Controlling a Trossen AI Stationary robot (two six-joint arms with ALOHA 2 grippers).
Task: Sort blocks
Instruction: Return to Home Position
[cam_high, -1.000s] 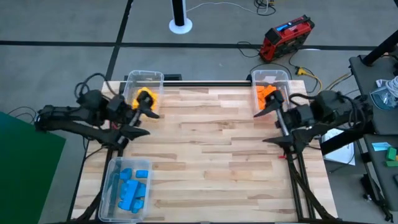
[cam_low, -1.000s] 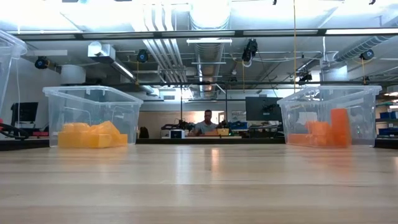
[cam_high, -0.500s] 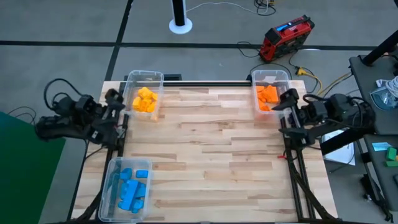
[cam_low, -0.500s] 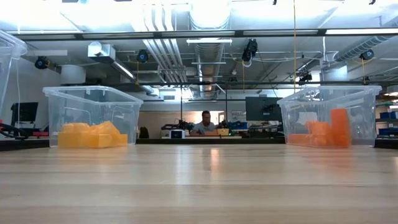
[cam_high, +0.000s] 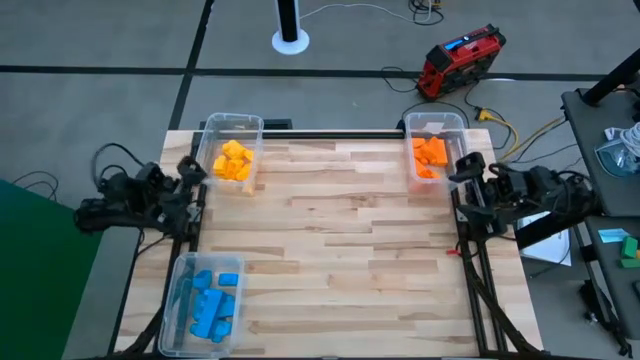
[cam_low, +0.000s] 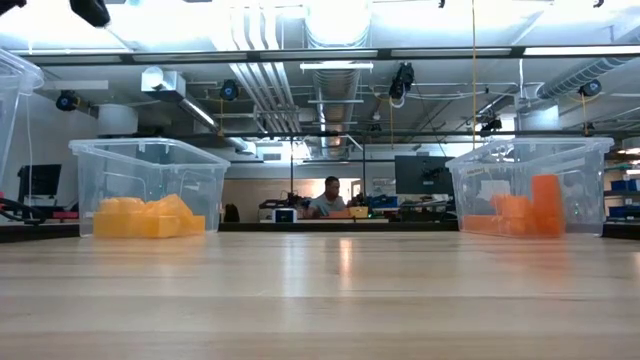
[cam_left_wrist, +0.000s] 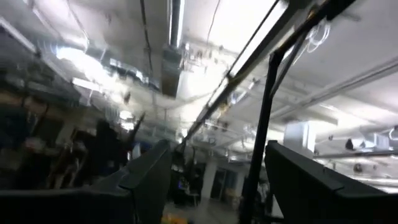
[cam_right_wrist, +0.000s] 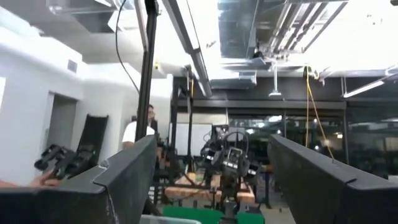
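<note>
While the left end effector (cam_high: 188, 170) hung released at the table's (cam_high: 340, 230) 10 o'clock edge — the right end effector (cam_high: 466, 167) likewise at 2 — yellow blocks (cam_high: 233, 160) lay in the 11 o'clock bin (cam_high: 231, 119), orange blocks (cam_high: 431, 152) in the 1 o'clock bin (cam_high: 434, 116), blue blocks (cam_high: 210, 302) in the 7 o'clock bin (cam_high: 212, 257).

Smooth wood table (cam_high: 330, 240), plastic bins (cam_high: 231, 121), plastic blocks (cam_high: 233, 160)
</note>
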